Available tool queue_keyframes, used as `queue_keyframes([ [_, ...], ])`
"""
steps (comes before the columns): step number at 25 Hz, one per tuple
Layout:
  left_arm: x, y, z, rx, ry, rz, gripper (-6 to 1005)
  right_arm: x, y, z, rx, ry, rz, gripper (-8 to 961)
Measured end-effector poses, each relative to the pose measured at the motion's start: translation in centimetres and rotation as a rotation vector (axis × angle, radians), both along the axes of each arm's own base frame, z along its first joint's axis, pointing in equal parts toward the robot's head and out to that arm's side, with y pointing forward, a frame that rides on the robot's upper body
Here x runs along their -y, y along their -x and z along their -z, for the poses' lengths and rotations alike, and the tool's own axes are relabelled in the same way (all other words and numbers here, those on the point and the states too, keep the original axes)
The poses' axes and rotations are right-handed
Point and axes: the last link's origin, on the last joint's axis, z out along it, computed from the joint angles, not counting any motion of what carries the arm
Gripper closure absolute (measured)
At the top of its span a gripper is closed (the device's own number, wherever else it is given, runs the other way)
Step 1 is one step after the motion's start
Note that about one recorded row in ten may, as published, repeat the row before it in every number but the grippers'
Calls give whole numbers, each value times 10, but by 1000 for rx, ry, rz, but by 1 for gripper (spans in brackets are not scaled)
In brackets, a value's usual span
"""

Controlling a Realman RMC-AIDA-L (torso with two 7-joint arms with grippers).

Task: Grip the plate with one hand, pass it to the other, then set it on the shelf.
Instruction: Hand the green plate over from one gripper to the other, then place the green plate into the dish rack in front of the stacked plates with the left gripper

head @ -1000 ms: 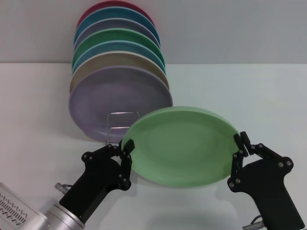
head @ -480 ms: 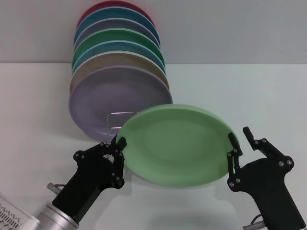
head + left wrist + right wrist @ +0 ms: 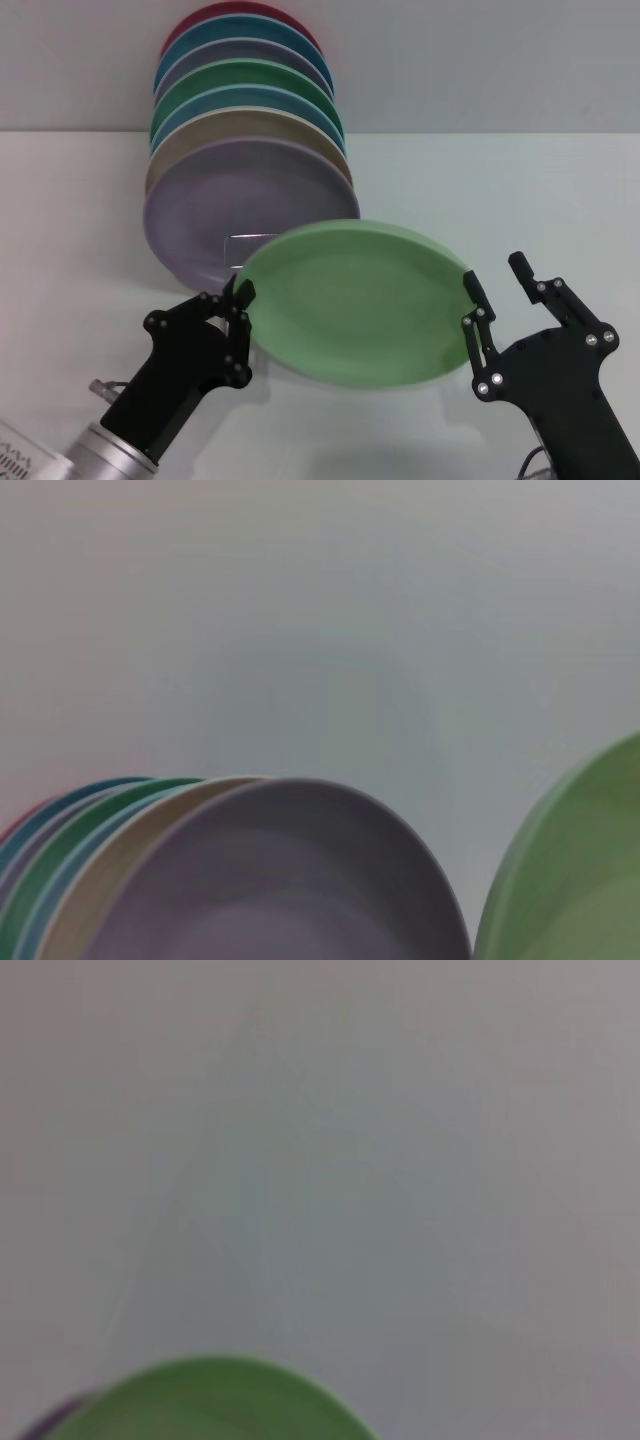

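My right gripper [image 3: 494, 276] stood open beside the plate [image 3: 355, 300], one finger just at its rim, the other well clear. My left gripper [image 3: 238, 300] was clamped on the opposite edge, holding the plate tilted above the table [image 3: 520, 190]. Both arms reached up from the near edge, wrists angled inward. To do well, I judged I should keep my grip firm, then steer toward the shelf [image 3: 245, 245] before the lilac plate [image 3: 215, 205].
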Motion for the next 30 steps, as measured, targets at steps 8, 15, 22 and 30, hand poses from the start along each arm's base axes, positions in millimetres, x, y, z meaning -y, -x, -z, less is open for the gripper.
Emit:
queue_keyframes([
  [8,8,0,-17,65,-80,21,956,16,12,-7,-74,1,-131,614],
  [15,6,9,-49,147,-248,-5,952,24,11,-5,-34,41,-253,614],
  [22,-3,8,-61,213,-304,-20,949,17,1,-6,-28,52,-223,615],
  [30,-16,4,-61,193,-301,4,944,12,-6,-3,-4,76,-191,615],
])
